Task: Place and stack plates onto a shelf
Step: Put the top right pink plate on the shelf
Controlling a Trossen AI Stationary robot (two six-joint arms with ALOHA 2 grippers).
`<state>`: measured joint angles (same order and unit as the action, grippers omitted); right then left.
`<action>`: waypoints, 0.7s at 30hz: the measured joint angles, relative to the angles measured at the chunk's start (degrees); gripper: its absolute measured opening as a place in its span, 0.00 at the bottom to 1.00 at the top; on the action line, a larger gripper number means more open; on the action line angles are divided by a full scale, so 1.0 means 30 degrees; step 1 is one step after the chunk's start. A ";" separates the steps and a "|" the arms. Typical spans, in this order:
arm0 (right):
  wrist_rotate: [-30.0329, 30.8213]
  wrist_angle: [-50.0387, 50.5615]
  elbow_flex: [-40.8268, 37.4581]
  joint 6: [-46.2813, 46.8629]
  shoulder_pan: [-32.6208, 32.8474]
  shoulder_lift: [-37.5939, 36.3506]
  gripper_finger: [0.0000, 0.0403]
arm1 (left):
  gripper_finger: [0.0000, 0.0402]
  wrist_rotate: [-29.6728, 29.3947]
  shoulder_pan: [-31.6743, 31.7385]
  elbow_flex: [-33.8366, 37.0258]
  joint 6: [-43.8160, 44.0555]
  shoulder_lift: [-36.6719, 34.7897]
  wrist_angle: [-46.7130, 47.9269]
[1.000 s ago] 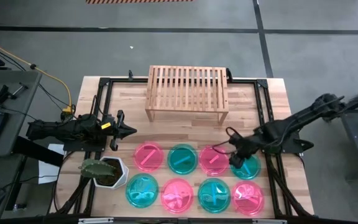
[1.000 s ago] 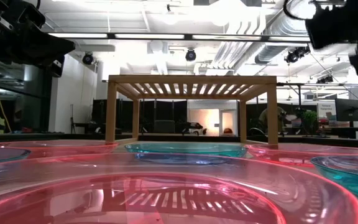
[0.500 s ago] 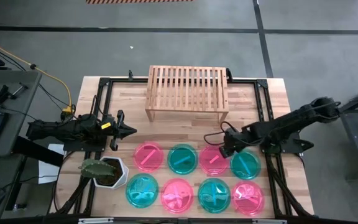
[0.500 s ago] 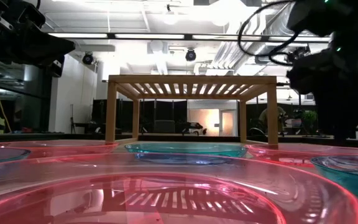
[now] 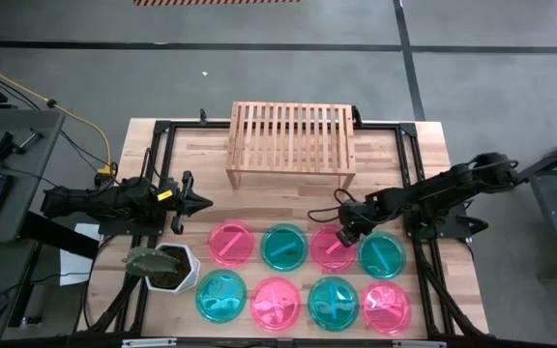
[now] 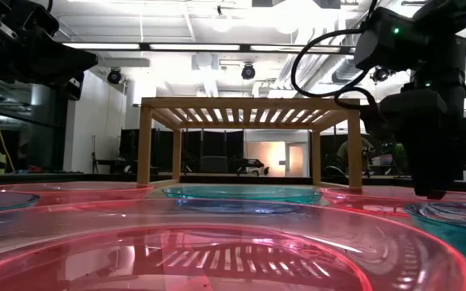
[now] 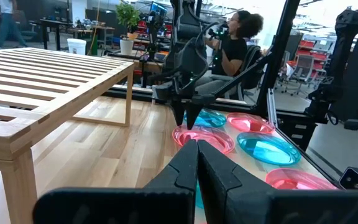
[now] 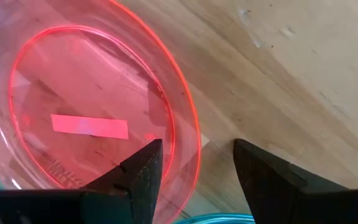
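Several round translucent plates, pink and teal, lie flat in two rows on the near half of the table. The light-wood slatted shelf stands on its legs at the far middle. My right gripper is open, pointing down over the far-right rim of the pink plate in the far row. In the right wrist view one finger stands over the plate's inside and the other over bare wood, the rim between them. My left gripper waits shut at the table's left.
A white hexagonal plant pot sits at the near left, beside the plate rows. A teal plate lies just right of the pink one, another teal plate on its left. A black frame borders the table. A person sits beyond the table's right side.
My right gripper has moved toward the table's left, from above the far-row teal plate at the right end to the far-right rim of the neighbouring pink plate, and has come down toward the table. The plates have not moved.
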<state>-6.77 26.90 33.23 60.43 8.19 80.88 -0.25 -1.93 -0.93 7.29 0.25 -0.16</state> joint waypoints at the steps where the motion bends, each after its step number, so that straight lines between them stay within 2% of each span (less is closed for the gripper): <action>1: -0.0036 -0.0091 -0.0014 -0.0121 0.0000 0.0000 0.49 | 0.00 -0.0002 0.0003 0.0007 0.0003 -0.0001 -0.0007; 5: -0.0196 -0.0248 -0.0098 -0.0578 0.0000 -0.0254 0.48 | 0.00 0.0000 0.0007 0.0007 0.0000 -0.0003 -0.0004; 8: -0.0225 -0.0281 -0.0101 -0.0653 0.0000 -0.0364 0.44 | 0.00 -0.0007 0.0000 0.0007 0.0000 0.0000 -0.0007; 21: -0.0019 -0.0782 -0.0116 0.0167 0.0029 -0.0328 0.03 | 0.00 -0.0007 0.0004 -0.0001 0.0000 -0.0007 -0.0003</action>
<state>-6.82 24.56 32.88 60.93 8.27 79.90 -0.27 -1.92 -0.93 7.29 0.23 -0.17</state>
